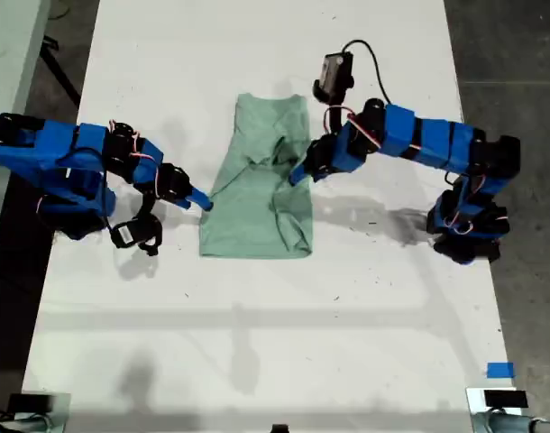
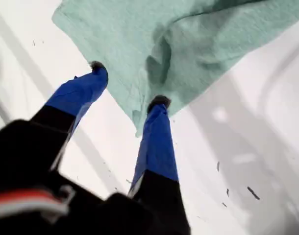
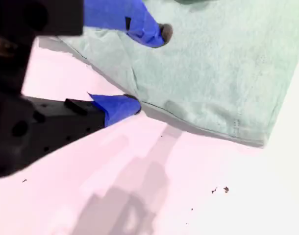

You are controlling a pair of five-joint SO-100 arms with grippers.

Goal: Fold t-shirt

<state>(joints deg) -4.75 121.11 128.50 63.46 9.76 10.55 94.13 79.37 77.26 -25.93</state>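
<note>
The pale mint-green t-shirt (image 1: 252, 212) lies wrinkled in the middle of the white table (image 1: 257, 343), narrowed into a tall strip, with a loose fold down the side on the exterior view's right. My first gripper (image 1: 297, 173) (image 2: 129, 84) is open at that folded side. One fingertip (image 2: 159, 102) is above the t-shirt (image 2: 213, 39) and the other is above bare table. My second gripper (image 1: 203, 203) (image 3: 147, 68) is open at the edge on the exterior view's left. One finger (image 3: 159, 32) is over the t-shirt (image 3: 213, 73) and the other sits at the hem.
Both arm bases stand on the table, one at each side of the exterior view. A blue tape mark (image 1: 499, 370) sits near the exterior view's lower right corner. Small devices (image 1: 496, 401) lie at both front corners. Dark floor borders the table.
</note>
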